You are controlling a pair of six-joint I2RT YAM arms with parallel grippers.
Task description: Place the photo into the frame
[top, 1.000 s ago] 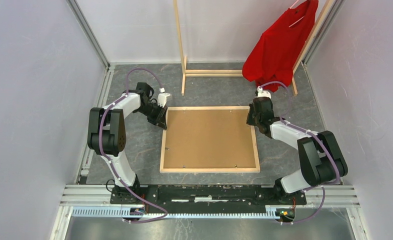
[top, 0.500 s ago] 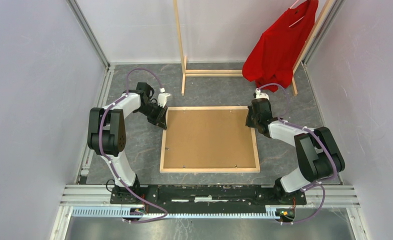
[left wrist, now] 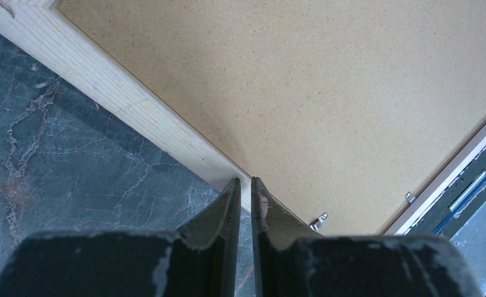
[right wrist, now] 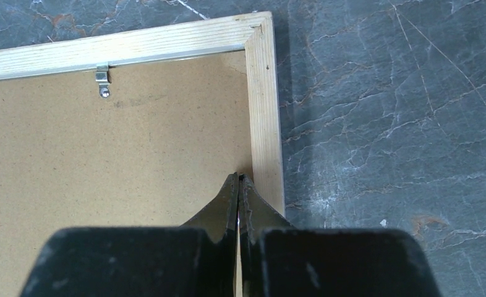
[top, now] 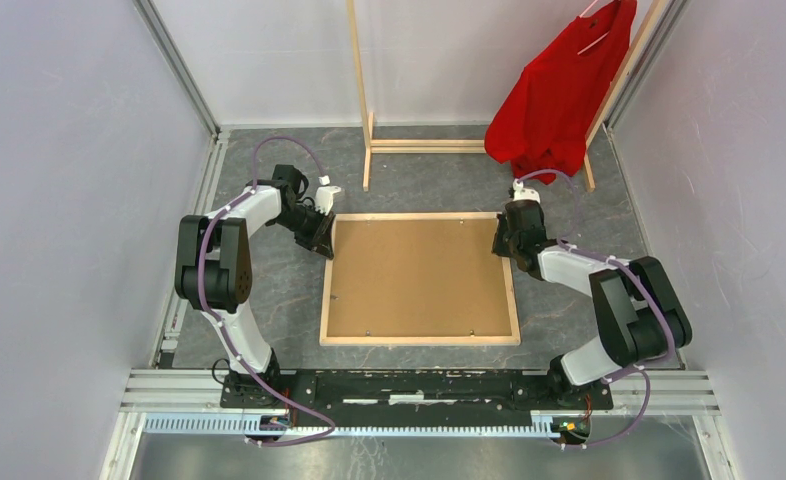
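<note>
The frame [top: 419, 341] lies face down on the dark table, its light wood back up. Inside it sits the photo [top: 419, 275], of which only the plain brown board back shows. My left gripper [top: 326, 248] is at the frame's left rail [left wrist: 123, 99] near the far corner. Its jaws stand a narrow slit apart over the rail, with bare table showing through the gap [left wrist: 245, 180]. My right gripper [top: 500, 244] is shut. Its tips [right wrist: 238, 176] rest where the photo board [right wrist: 104, 161] meets the right rail [right wrist: 264, 111], a little short of the far right corner.
A tall wooden clothes rack [top: 364, 100] with a red shirt [top: 559, 90] stands behind the frame. Small metal clips [right wrist: 102, 77] [left wrist: 318, 220] sit on the frame's inner edges. Walls close in on both sides, and a metal rail [top: 419, 385] runs along the near edge.
The right arm has shifted a little, its wrist edging toward the near side. The left arm and the frame stay where they were.
</note>
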